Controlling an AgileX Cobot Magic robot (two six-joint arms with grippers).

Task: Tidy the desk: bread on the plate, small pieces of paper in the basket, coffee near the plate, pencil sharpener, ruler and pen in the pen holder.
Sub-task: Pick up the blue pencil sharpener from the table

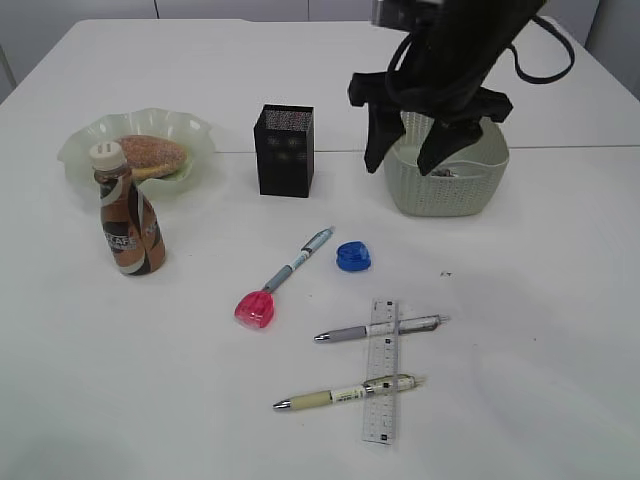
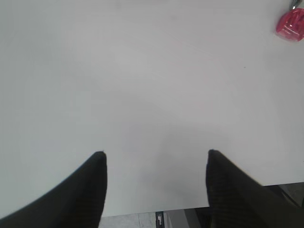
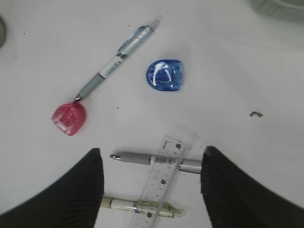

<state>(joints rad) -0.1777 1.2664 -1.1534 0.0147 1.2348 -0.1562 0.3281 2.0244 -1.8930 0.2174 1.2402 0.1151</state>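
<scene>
Two sharpeners from the right wrist: red (image 3: 69, 118), blue (image 3: 165, 75), left wrist only red (image 2: 290, 25)

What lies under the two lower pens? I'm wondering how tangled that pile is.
Just the desk; the clear ruler lies across the top of both pens. The ruler's lower end is cut off in the right wrist view.

Pale grey wall panels (image 1: 230, 8) behind – soft, even light throughout
</scene>
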